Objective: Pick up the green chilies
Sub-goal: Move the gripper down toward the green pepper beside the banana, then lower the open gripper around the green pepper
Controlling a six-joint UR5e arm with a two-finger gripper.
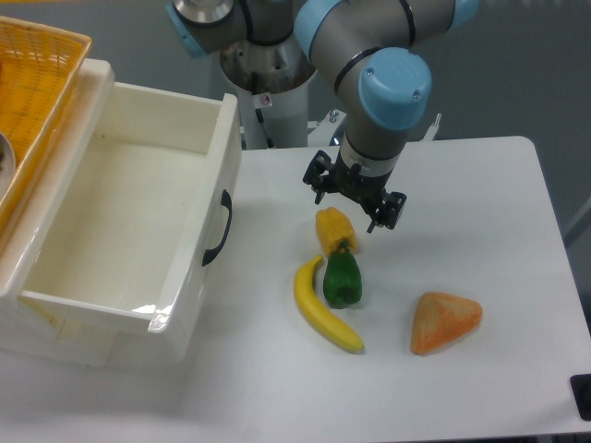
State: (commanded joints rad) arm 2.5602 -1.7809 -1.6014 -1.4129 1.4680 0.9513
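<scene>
One small glossy dark green toy pepper (342, 280), stubby and lobed, lies on the white bench (480, 185) near its middle. This is the landmark for the rest.

Touching its upper end, on the side toward the robot base: one yellow toy pepper (332, 229) of like size. The green pepper's short stem points at it.

Just beside its left flank, touching or nearly so: one long curved yellow toy banana (323, 307), running from beside the yellow pepper down past the green pepper's lower end.

To its lower right, apart from it: one orange wedge-shaped toy (445, 322), rough-surfaced, lying flat.

Well to its left: one large white plastic drawer-like bin (129, 217) with a black handle (220, 227) on the wall that faces the pepper. Inside looks bare. Beyond that, at the far left edge: part of one yellow woven basket (32, 88).

Above and slightly right of the green pepper: one black two-finger pincer (353, 198) on the grey and light-blue arm (383, 88). It hangs over the bench just beyond the yellow pepper, off the green one, touching nothing visible. Fingers stand spread wide apart, nothing between them.

Count: two peppers, one banana, one orange wedge, one bin, one basket.
</scene>
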